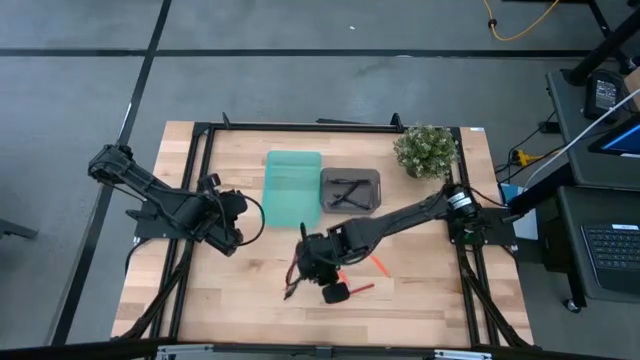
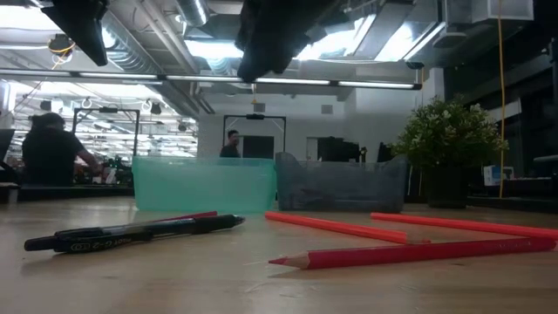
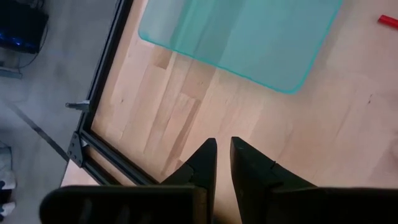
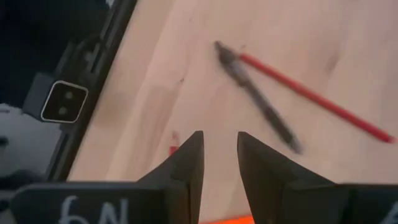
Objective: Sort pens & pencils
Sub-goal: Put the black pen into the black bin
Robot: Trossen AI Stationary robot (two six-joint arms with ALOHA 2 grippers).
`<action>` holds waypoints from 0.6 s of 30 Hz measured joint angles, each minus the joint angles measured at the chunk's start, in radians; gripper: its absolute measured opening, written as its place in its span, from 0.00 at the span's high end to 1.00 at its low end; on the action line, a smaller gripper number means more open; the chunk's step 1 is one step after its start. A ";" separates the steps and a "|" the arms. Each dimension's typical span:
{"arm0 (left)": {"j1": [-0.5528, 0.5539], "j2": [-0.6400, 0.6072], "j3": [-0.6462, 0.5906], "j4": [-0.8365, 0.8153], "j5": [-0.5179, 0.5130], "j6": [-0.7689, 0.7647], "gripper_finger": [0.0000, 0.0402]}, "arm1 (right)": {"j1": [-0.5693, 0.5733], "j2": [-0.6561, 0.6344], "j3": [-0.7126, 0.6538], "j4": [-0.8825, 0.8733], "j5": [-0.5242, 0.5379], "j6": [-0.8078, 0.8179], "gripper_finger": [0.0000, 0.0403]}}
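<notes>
Right gripper (image 4: pixel 219 155) has bare wood straight under its slightly parted fingers; the black pen (image 4: pixel 258 104) and red pencil (image 4: pixel 314 99) lie just ahead of them, touching at one end. Teal tray (image 1: pixel 292 187) and grey tray (image 1: pixel 350 190) wall off the far side.

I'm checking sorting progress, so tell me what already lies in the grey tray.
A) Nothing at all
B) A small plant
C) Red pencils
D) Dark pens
D: in the high view the grey tray holds a few dark pens, while the red pencils lie loose on the table near the right gripper.
</notes>
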 joint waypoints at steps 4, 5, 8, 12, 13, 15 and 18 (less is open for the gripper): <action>-0.015 0.000 0.000 0.000 0.002 -0.003 0.90 | 0.012 0.112 0.134 -0.122 -0.014 -0.033 0.76; -0.018 0.000 0.000 0.001 0.008 -0.004 0.90 | 0.012 0.146 0.180 -0.155 -0.013 -0.056 0.76; -0.020 0.000 0.000 0.001 0.036 -0.016 0.90 | 0.012 0.256 0.340 -0.276 -0.014 -0.115 0.76; -0.030 0.000 0.000 0.001 0.046 -0.046 0.90 | 0.012 0.345 0.507 -0.367 -0.023 -0.186 0.76; -0.035 0.000 0.000 0.000 0.047 -0.047 0.90 | 0.011 0.335 0.481 -0.332 -0.030 -0.199 0.76; -0.041 0.000 0.000 -0.001 0.047 -0.047 0.90 | 0.011 0.326 0.459 -0.340 -0.032 -0.210 0.76; -0.046 0.000 0.000 -0.004 0.047 -0.047 0.90 | 0.012 0.322 0.458 -0.335 -0.027 -0.231 0.76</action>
